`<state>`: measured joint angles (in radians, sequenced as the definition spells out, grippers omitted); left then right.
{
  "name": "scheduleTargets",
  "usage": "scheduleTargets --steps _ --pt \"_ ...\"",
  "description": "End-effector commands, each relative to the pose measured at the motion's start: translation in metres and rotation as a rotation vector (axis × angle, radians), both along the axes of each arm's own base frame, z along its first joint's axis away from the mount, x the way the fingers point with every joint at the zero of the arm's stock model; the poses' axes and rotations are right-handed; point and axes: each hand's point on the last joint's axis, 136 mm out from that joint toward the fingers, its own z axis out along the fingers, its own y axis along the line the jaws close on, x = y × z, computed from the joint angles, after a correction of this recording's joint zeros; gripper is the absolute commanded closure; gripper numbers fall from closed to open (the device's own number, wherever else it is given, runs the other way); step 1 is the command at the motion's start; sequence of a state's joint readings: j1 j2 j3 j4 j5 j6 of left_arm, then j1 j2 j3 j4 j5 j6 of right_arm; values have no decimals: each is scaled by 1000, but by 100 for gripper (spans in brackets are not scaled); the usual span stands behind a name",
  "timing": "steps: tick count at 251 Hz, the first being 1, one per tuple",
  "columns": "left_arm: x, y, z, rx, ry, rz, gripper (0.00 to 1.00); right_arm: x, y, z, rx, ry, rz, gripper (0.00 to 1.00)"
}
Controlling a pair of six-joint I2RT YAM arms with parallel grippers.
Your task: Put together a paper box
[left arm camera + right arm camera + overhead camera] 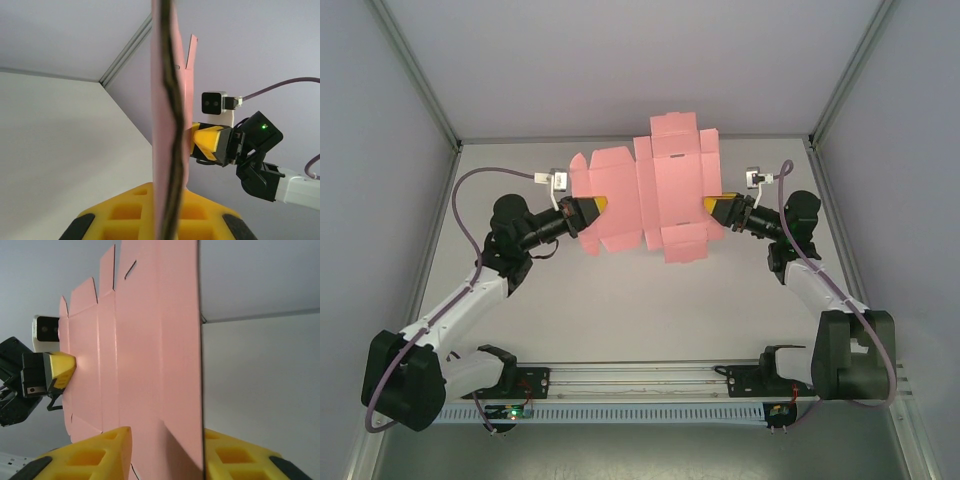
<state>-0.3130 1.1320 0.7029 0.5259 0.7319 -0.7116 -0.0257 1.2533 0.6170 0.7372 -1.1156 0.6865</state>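
Note:
The paper box is a flat pink die-cut sheet (645, 195) with flaps, held up above the table between both arms. My left gripper (592, 209) is shut on the sheet's left part. In the left wrist view the sheet (167, 125) runs edge-on through the closed yellow fingers (125, 215). My right gripper (715, 209) is at the sheet's right edge. In the right wrist view the sheet (150, 350) lies against the right finger (240, 457), while the left finger (95, 455) stands off it with a visible gap and casts a shadow on the card.
The white table (640, 300) lies below the sheet. Grey enclosure walls and metal frame posts (420, 80) stand on the left, right and back. The arms' base rail (640, 380) runs along the near edge.

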Motion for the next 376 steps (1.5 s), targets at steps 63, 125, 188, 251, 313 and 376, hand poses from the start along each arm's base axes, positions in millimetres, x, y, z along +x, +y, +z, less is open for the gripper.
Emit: scheduleTargets --steps 63,125,188,251,313,376 --pt "7 19 -11 42 7 158 100 5 -2 17 -36 -99 -27 100" --pt "13 112 -56 386 200 667 0 -6 16 -4 -307 -99 78 100" --pt "-6 165 -38 505 211 902 0 -60 24 -1 -739 -268 269 100" --pt "-3 155 -54 498 257 840 0 -109 42 -6 -926 -393 561 100" --pt "1 148 -67 509 271 792 0 -62 63 -59 -1070 -409 628 100" --pt "17 118 -107 520 345 638 0 9 92 -112 -1184 -474 613 99"
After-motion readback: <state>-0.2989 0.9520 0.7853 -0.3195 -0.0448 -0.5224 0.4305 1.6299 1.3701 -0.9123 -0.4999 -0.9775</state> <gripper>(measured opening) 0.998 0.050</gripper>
